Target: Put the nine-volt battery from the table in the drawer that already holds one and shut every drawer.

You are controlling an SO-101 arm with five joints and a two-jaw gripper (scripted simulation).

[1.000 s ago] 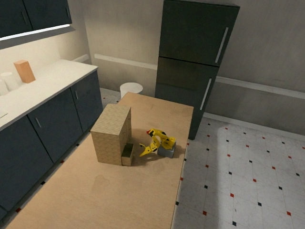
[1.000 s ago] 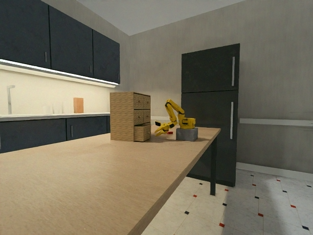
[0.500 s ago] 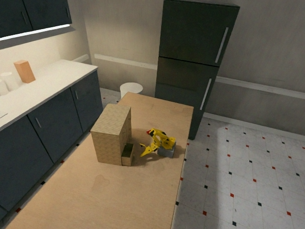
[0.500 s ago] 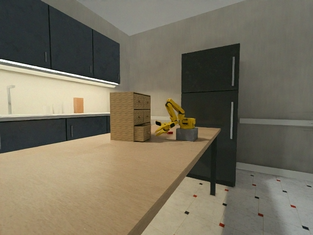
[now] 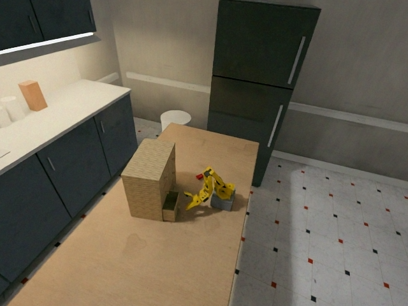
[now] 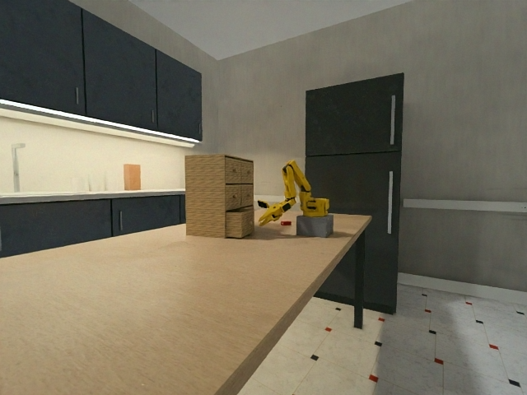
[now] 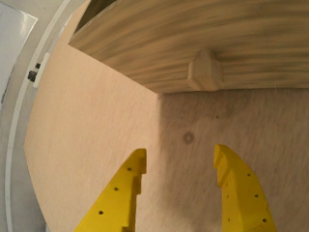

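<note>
My gripper (image 5: 189, 201) (image 6: 260, 213) (image 7: 180, 157) stands parted and unloaded, facing the pulled-out bottom drawer's knob (image 7: 205, 71); the red block (image 5: 199, 176) (image 6: 285, 223), presumably the battery, lies off to one side.

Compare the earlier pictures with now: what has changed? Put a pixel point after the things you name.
The arm's elbow (image 5: 208, 171) (image 6: 291, 163) has shifted up and to the right in both outside views, uncovering more of the small red block (image 5: 199, 176) (image 6: 285, 223) in the top view. Nothing was visibly grasped or released. The gripper (image 5: 186, 201) (image 6: 259, 213) (image 7: 180, 152) remains near the pulled-out bottom drawer (image 5: 169, 214) (image 6: 240, 224) (image 7: 261, 48); drawer and block look unmoved.
</note>
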